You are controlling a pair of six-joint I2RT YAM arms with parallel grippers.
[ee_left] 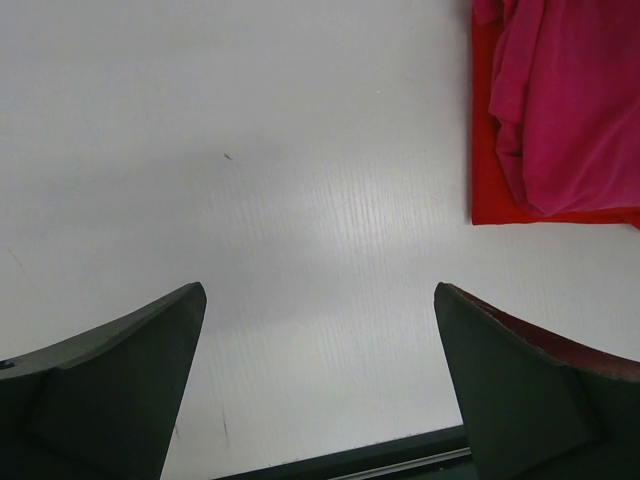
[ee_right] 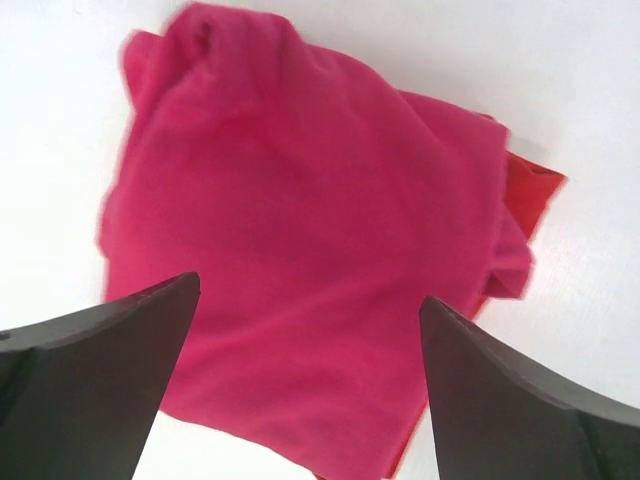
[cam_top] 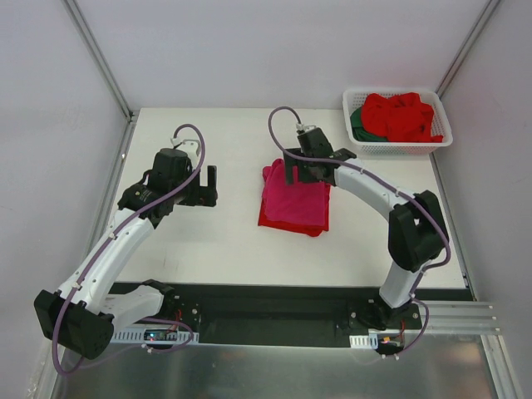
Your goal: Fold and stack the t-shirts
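Observation:
A folded magenta-pink t-shirt (cam_top: 297, 199) lies on top of a folded bright red t-shirt (cam_top: 268, 219) in the middle of the table; both show in the right wrist view, pink (ee_right: 300, 250) over red (ee_right: 528, 195). My right gripper (cam_top: 310, 170) hovers over the far edge of this stack, open, nothing between its fingers (ee_right: 310, 290). My left gripper (cam_top: 209, 184) is open over bare table to the left of the stack (ee_left: 320, 290). The left wrist view catches the pink shirt (ee_left: 570, 110) and the red one (ee_left: 483, 150) at its upper right.
A white slotted basket (cam_top: 440, 143) stands at the far right corner, holding crumpled red t-shirts (cam_top: 399, 115) and a dark green one (cam_top: 357, 123). The table's front edge (ee_left: 400, 455) runs well away from the left fingertips. Walls enclose the table on three sides.

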